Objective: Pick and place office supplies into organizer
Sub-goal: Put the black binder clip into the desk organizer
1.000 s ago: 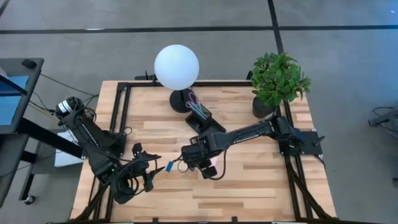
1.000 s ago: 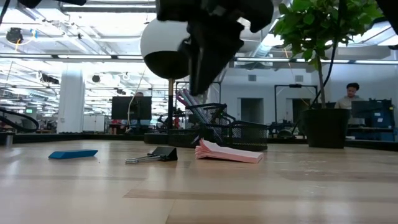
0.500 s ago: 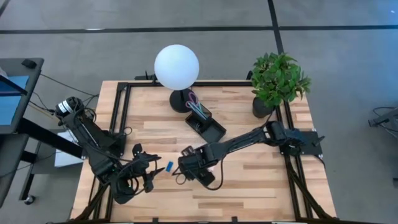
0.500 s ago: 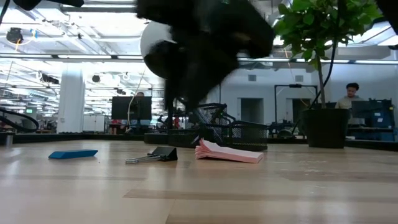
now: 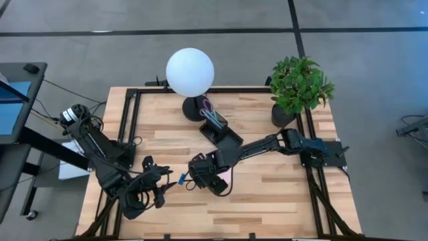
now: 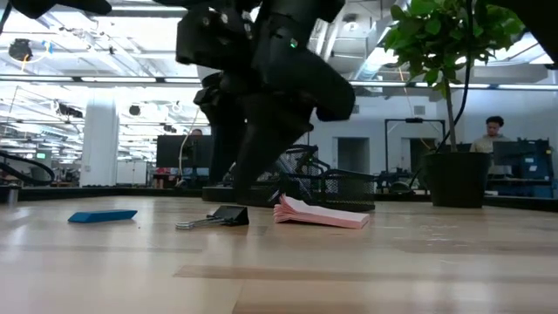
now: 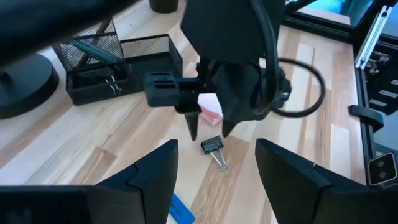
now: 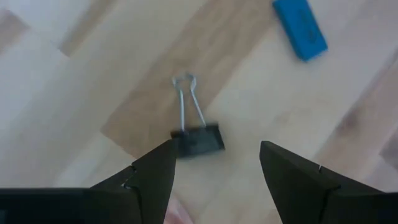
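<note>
Our right gripper [image 7: 208, 132] hangs over the middle of the table with its fingers spread apart and nothing between them. In the right wrist view the clip [image 8: 198, 138] lies flat on the wood in the gap between the two fingers, its wire handles pointing away from us. From the left wrist view the fingertips look close above the clip but we cannot tell whether they touch it.

Just beside the clip, toward the organizer, lies the pink pad [image 6: 319, 215], and on the clip's other side, toward our left arm, the blue block [image 8: 300, 28]. All three are still loose on the table.

The organizer [image 7: 118, 64] stands further back, toward the far edge, beside the lamp base [image 5: 194, 107]. Its taller cup already holds pens [image 7: 96, 51] and what look like scissors; the lower tray looks bare as far as we can see.

Our left gripper [image 5: 158, 185] waits near the front left corner, its fingers apart and holding nothing.

We judge this to be the reach for the clip. The next move calls for us to lower straight down until the fingers bracket the black body, not the thin wire handles, then close and lift. The clip is low and flat, so we must come nearly to the wood, and keep clear of the pad close by.
</note>
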Controlling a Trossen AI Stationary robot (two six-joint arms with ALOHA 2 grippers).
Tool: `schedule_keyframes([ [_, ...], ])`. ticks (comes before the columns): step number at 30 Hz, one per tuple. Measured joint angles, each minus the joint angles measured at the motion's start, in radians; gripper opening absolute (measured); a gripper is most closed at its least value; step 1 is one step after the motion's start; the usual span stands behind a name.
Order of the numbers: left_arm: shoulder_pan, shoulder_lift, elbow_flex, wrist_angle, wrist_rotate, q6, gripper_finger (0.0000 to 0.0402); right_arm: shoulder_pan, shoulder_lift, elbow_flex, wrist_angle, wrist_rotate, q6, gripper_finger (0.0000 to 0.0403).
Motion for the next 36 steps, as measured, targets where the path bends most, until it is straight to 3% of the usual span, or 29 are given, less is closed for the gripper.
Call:
schedule_keyframes([
  [4,0.000,0.000,0.000,-0.003,0.001,0.000,0.0210,-0.005,0.000,0.000,0.022,-0.079,0.000,0.0230],
  [36,0.000,0.000,0.000,0.000,0.001,0.002,0.0210,-0.017,0.041,-0.017,0.082,-0.082,0.064,0.0230],
])
